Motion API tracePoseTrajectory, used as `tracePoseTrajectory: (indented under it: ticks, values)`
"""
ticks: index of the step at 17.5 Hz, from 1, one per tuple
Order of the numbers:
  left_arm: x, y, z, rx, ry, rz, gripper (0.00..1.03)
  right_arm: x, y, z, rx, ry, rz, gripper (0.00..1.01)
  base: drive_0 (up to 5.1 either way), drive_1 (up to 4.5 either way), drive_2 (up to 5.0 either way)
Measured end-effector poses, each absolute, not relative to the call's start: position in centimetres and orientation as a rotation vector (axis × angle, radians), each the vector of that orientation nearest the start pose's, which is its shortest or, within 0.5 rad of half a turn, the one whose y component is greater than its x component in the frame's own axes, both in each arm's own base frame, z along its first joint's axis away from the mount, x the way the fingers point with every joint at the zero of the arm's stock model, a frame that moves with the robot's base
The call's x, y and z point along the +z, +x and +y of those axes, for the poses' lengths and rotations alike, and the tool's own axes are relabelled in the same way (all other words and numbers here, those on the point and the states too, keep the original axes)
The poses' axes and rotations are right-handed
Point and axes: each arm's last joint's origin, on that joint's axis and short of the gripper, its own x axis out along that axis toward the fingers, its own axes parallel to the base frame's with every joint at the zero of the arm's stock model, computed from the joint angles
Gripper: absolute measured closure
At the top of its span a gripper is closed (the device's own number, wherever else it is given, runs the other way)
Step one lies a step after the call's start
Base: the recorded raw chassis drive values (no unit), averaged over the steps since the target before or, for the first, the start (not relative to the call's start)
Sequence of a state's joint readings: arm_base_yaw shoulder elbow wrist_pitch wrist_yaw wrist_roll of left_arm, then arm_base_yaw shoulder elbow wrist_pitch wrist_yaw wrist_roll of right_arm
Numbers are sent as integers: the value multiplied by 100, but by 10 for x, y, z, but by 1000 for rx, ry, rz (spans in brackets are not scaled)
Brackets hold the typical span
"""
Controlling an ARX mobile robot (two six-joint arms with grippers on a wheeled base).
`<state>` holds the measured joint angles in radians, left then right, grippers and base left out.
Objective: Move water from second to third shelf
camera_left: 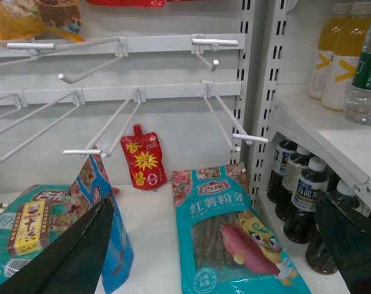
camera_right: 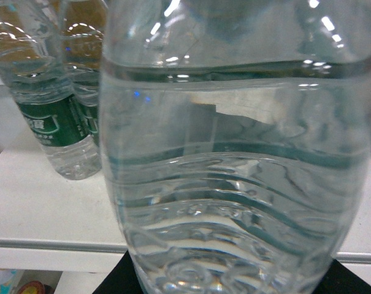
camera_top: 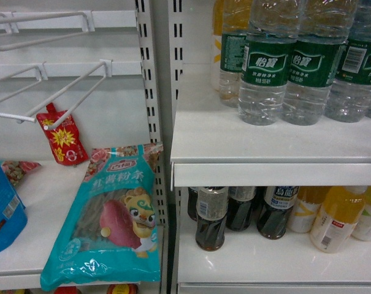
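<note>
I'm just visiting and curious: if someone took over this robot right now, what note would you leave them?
Left gripper: open, empty.
Right gripper: holding one water bottle.
Other water bottles stand in a row on the upper shelf; dark drink bottles are on the shelf below.
Done: the bottle is grasped and off its shelf, no transfer seen.
Left: set the held bottle on the target shelf.
</note>
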<state>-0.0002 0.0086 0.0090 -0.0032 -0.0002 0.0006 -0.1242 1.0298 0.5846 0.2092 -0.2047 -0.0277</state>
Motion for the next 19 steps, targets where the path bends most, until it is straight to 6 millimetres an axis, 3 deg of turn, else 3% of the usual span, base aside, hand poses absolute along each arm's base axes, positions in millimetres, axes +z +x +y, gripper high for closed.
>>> tracePoseTrajectory:
  ticks: [10,15,19]
  values:
    - [166,98,0,0,1,3,5,248,285,-7,96,57,313,63,0,0,0]
    - [166,98,0,0,1,3,5,252,304,-1,102,50,311,63,0,0,0]
    - [166,98,0,0,1,3,5,242,314,0,89,49,338,63,0,0,0]
